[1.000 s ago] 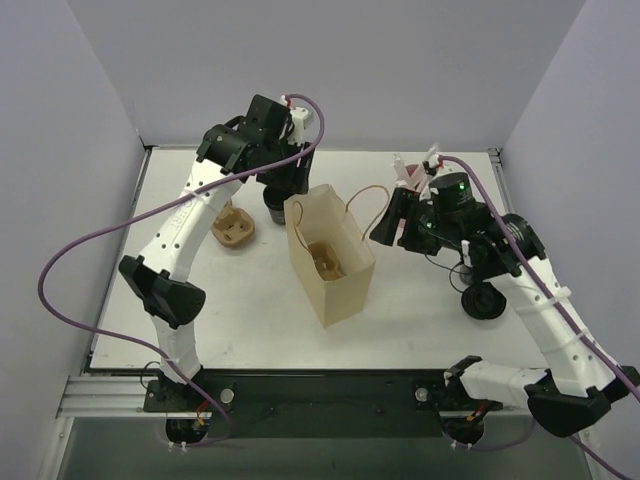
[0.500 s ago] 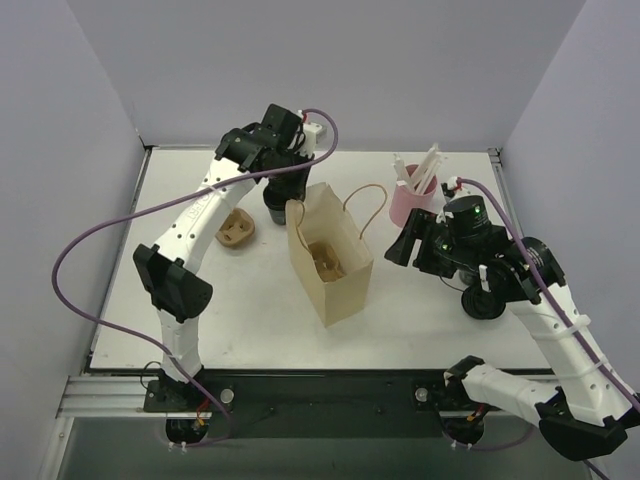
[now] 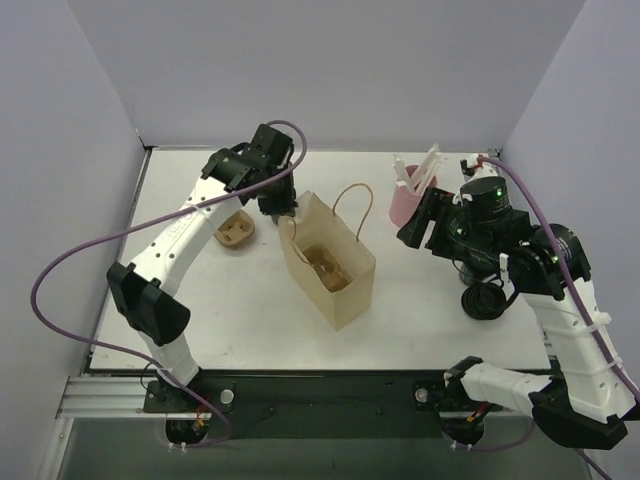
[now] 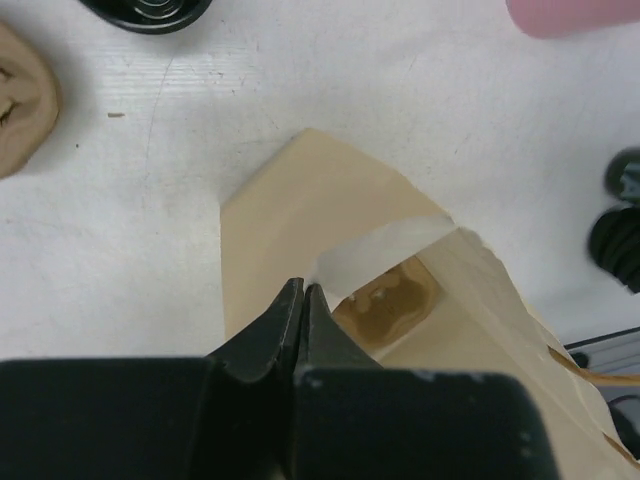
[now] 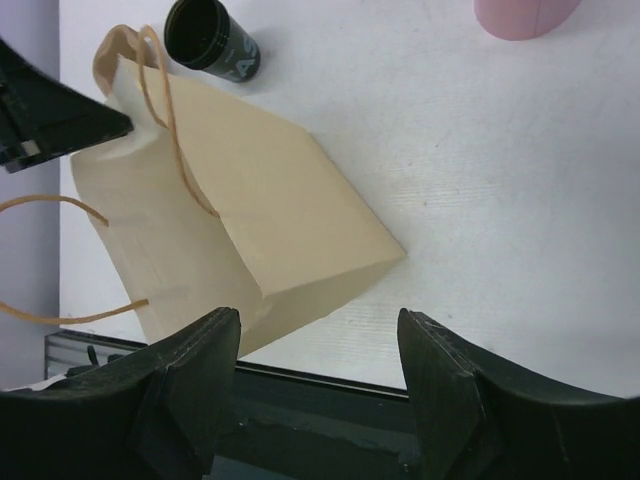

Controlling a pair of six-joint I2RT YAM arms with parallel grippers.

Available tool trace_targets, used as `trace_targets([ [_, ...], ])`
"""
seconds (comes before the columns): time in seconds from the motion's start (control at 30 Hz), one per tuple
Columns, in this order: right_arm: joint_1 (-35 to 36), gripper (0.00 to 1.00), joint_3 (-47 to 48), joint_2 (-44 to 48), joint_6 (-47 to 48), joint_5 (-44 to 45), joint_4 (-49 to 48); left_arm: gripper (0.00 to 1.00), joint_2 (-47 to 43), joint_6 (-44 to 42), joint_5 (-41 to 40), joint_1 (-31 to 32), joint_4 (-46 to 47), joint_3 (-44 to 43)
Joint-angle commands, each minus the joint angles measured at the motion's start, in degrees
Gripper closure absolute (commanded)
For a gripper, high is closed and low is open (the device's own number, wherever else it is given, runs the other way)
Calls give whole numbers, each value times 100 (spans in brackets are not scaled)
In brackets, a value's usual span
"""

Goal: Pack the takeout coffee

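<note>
The left hand (image 4: 303,292) has just closed on the rim of the paper bag (image 3: 335,285) and tugged it askew, likely steadying its mouth for loading. The right hand (image 5: 318,330) hangs apart, empty. The bag holds a cardboard carrier (image 3: 325,262); the black coffee cup (image 5: 210,40) waits on the desk (image 3: 250,300) behind it.

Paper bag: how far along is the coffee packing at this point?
Done: a pulp cup carrier sits inside the open paper bag. In hand: the left pincer is shut on the bag's rim; the right pincer hangs open, holding nothing. Left: the black coffee cup sits outside the bag on the table, not yet packed.
</note>
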State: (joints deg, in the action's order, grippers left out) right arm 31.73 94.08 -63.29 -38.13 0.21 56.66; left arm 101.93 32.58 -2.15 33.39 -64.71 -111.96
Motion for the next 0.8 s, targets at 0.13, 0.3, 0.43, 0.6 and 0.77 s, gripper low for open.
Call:
trace_targets([
  [0.13, -167, 36, -4, 36, 368, 313, 398, 100, -1077, 2032, -322, -34, 1054, 1316],
  [0.3, -175, 37, 127, -87, 289, 129, 372, 100, -1281, 2376, -400, -8, 1251, 1556],
  [0.43, -79, 39, -21, -227, -150, 23, 293, 91, -1316, 2166, -505, 63, 1101, 1440],
  [0.6, 456, 41, -399, -350, -1106, 41, 178, 58, -1369, 1437, -575, 45, 961, 1291],
  [0.77, 642, 41, -812, -571, -1513, 277, 126, 44, -1202, 391, -699, 36, 749, 878],
])
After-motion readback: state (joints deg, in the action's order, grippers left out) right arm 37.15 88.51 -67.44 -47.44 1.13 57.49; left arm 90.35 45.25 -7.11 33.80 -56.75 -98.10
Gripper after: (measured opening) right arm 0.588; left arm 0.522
